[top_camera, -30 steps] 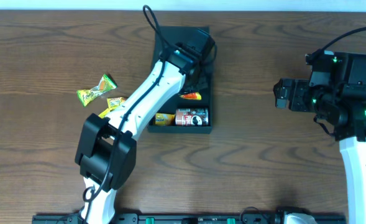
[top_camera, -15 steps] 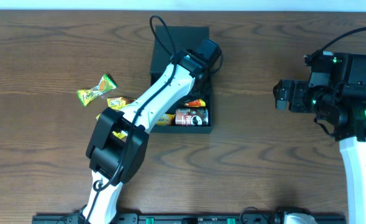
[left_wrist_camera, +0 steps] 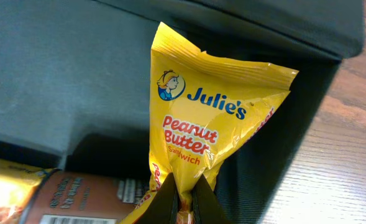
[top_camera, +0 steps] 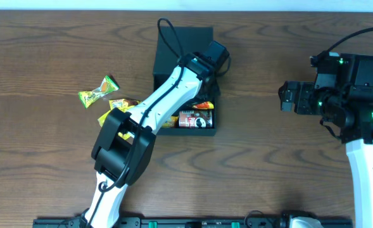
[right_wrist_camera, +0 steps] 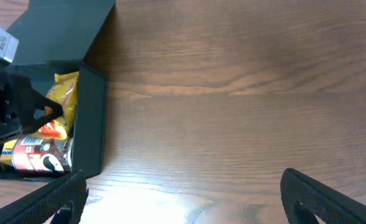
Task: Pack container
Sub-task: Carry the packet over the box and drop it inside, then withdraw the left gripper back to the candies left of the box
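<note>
The container (top_camera: 180, 44) is a dark box with its flap lid open, lying at the table's back centre. My left gripper (left_wrist_camera: 184, 202) is shut on the lower end of a yellow Julie's peanut butter packet (left_wrist_camera: 214, 124). It holds the packet over the container's right side, above a red can (left_wrist_camera: 83, 196) that lies inside. In the overhead view the packet (top_camera: 203, 105) shows just beside the left arm. My right gripper (right_wrist_camera: 189, 199) stands open over bare table, well right of the container wall (right_wrist_camera: 92, 124), with nothing between its fingers.
Several loose snack packets lie on the table left of the container, among them a green-yellow one (top_camera: 99, 92) and a yellow one (top_camera: 120, 103). Another yellow packet (top_camera: 168, 120) lies inside the box beside the can. The right arm (top_camera: 363, 158) stands at the far right.
The left arm has come down a little with the packet, over the box's right side. The right arm has not moved.
</note>
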`<state>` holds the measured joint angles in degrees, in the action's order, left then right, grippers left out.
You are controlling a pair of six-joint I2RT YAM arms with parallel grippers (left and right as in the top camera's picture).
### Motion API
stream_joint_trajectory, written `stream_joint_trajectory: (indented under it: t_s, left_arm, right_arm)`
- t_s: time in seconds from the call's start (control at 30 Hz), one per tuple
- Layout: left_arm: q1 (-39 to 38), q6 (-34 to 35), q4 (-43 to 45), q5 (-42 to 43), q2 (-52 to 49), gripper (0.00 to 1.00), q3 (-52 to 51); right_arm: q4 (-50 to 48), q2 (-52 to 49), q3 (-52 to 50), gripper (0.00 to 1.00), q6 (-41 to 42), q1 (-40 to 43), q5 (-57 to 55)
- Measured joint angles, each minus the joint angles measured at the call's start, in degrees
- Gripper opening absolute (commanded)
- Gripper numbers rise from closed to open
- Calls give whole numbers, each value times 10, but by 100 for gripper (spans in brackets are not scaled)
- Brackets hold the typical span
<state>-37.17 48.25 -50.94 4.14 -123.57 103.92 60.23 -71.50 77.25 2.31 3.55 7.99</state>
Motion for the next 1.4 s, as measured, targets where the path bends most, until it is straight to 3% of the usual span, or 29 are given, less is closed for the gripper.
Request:
stream_joint_trajectory:
  t_s: [0.1,0.13,0.17,0.2,0.27,0.3,0.37,0.57,0.83,0.93,1.1,1.2,1.3,1.4]
  left_arm:
    - [-3,0,1,2,0,6,0]
    - [-4,0,2,2,0,13,0]
    - [-5,-1,2,2,0,34,0]
    - [-5,-4,2,2,0,45,0]
    - [-5,-7,3,3,0,57,0]
    - [-5,-8,4,3,0,58,0]
    - [-5,-9,4,3,0,57,0]
    - [-5,-36,7,4,0,40,0]
    - [-5,-96,-7,-10,2,34,6]
    - [-6,-115,-40,-64,23,41,21]
    - [3,-152,-114,-220,128,44,39]
    - [35,-209,-156,-273,177,39,52]
    - [84,-253,-214,-295,192,26,56]
    - [148,-276,-236,-294,186,24,45]
  right_arm:
    - [0,0,0,99,0,0,0]
    - [0,0,0,99,0,0,0]
    - [0,0,0,99,0,0,0]
    - [0,0,0,99,0,0,0]
    - [0,0,0,99,0,0,0]
    - [0,0,0,99,0,0,0]
    - [0,0,0,99,0,0,2]
    - [0,0,0,99,0,0,9]
    - [0,0,0,99,0,0,11]
    - [0,0,0,99,0,0,11]
    - [0,0,0,99,-3,0,11]
    - [-1,0,0,99,-5,0,11]
    - [-1,0,0,99,-7,0,11]
    - [0,0,0,99,-9,0,12]
